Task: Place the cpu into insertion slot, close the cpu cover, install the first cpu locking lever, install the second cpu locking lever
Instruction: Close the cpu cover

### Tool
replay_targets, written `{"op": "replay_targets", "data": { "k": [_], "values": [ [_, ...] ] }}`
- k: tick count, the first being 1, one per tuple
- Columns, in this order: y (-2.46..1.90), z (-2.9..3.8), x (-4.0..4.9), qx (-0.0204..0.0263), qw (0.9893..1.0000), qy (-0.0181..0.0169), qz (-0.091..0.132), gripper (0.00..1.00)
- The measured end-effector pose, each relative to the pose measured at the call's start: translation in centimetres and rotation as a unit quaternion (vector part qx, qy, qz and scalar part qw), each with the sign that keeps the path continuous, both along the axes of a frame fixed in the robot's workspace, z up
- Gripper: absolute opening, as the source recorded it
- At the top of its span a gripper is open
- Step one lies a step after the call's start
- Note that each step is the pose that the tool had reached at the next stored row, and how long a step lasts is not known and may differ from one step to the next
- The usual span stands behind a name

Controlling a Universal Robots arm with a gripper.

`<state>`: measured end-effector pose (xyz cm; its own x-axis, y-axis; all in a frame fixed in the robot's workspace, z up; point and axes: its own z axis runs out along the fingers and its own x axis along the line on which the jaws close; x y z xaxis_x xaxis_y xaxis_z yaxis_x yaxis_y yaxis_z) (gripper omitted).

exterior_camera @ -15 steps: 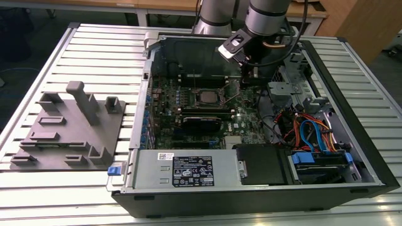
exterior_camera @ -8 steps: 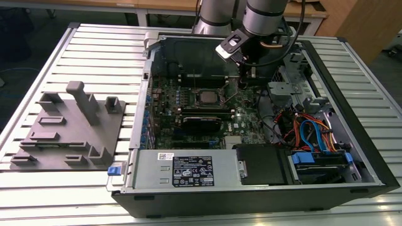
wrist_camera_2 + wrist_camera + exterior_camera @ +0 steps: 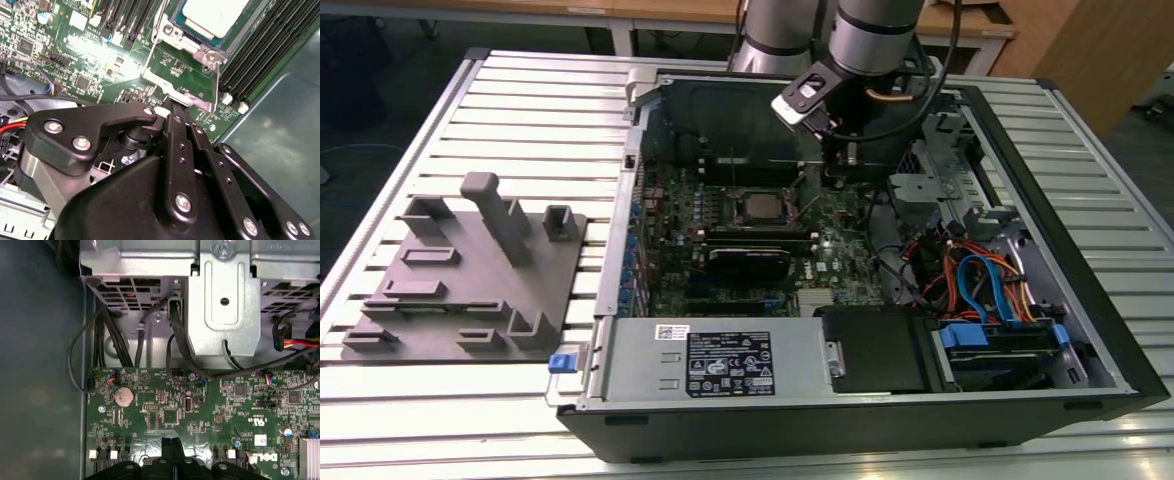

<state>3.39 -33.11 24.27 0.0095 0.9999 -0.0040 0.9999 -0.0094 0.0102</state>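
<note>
The cpu (image 3: 214, 14) lies with its silver top up in the insertion slot (image 3: 754, 207) on the motherboard. The silvery cpu cover (image 3: 192, 46) lies flat around the chip. A thin wire locking lever (image 3: 154, 47) runs along the socket's side; I cannot tell whether it is latched. My gripper (image 3: 175, 107) is shut with nothing between its black fingers, and its tip is just off the socket's metal edge plate (image 3: 177, 94). In the exterior view the gripper (image 3: 845, 162) hangs inside the case, to the socket's right and behind it. In the first wrist view the shut fingertips (image 3: 171, 442) point at the green board.
The open computer case (image 3: 1067, 400) rests on a slatted table. Memory slots (image 3: 260, 55) flank the socket. A metal drive cage (image 3: 225, 300) and black cables (image 3: 100, 345) stand close to the gripper. A grey fixture block (image 3: 467, 270) sits at the exterior view's left.
</note>
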Motion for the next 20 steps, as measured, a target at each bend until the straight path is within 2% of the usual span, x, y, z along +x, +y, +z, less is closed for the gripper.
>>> {"op": "replay_targets", "data": {
  "k": [20],
  "values": [
    [0.00, -0.07, -1.51, 0.0000, 1.0000, 0.0005, 0.000, 0.10]
  ]
}}
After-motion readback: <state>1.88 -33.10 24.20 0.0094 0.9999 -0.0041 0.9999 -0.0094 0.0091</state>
